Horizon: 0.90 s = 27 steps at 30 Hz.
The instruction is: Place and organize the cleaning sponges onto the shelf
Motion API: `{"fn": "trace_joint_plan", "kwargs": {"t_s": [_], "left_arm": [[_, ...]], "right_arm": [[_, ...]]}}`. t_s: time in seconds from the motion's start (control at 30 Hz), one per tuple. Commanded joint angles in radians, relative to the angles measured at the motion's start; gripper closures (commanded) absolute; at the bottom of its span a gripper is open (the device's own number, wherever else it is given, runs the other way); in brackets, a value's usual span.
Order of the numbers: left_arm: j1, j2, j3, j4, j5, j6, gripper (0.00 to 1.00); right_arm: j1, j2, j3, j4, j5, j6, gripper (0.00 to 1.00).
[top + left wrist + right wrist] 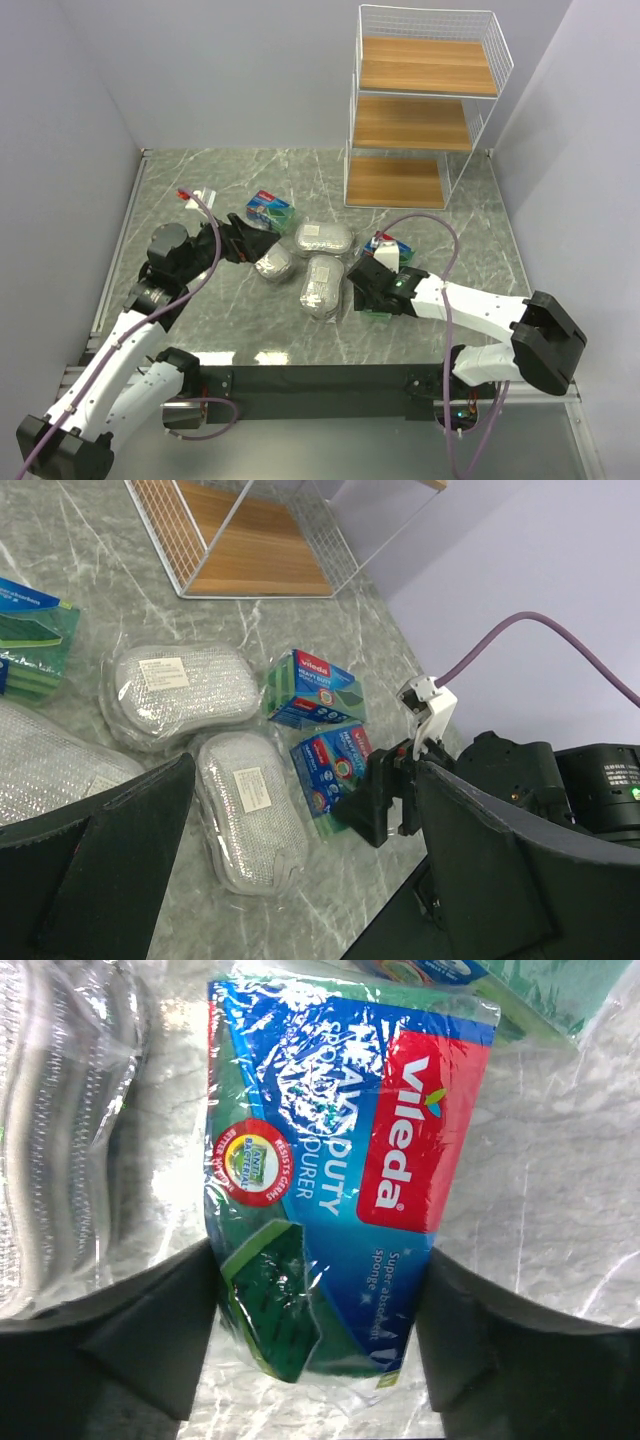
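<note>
The shelf point(425, 110) stands at the back right, its wooden tiers bare. Three silvery oval sponge packs point(323, 238) point(273, 265) point(321, 285) lie mid-table, and one green pack point(270, 210) lies behind them. My left gripper point(250, 243) hovers open beside the small silver pack, with nothing between its fingers point(100, 860). My right gripper point(368, 290) is low at the table, its jaws pressed against both sides of a green labelled pack point(330, 1180). Another green pack point(392, 250) lies just behind it.
Grey walls close in the table on the left, back and right. A purple cable point(440, 225) loops over the right arm, and another point(200, 215) runs along the left arm. The black front rail point(320, 385) borders the near edge.
</note>
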Motion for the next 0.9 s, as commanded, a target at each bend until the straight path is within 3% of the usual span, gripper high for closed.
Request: {"fn": "trace_joint_plan", "kwargs": {"t_s": [0.0,0.1,0.13,0.17,0.33,0.63,0.87], "left_arm": [[-0.003,-0.018,-0.009,0.041,0.018,-0.006,0.01],[-0.003,-0.023,-0.009,0.039,0.018,-0.006,0.02],[-0.003,-0.025,-0.011,0.038,0.018,-0.006,0.02],[-0.003,-0.028,-0.011,0.036,0.016,-0.006,0.02],[-0.003,-0.035,-0.012,0.033,0.013,-0.003,0.02],[-0.003,-0.035,-0.011,0.033,0.013,-0.003,0.02],[-0.003,-0.037,-0.009,0.033,0.013,-0.001,0.02]], "right_arm": [[0.004,0.02,0.026,-0.02,0.017,0.016,0.11],[0.006,0.015,0.039,-0.028,0.034,0.037,0.09],[0.006,0.007,0.039,-0.026,0.039,0.043,0.01],[0.006,0.0,0.039,-0.023,0.034,0.052,0.0],[0.003,-0.052,0.026,0.001,0.002,0.077,0.0],[0.004,0.081,0.035,-0.106,0.051,0.204,0.0],[0.004,0.139,0.022,-0.036,0.003,0.188,0.0]]}}
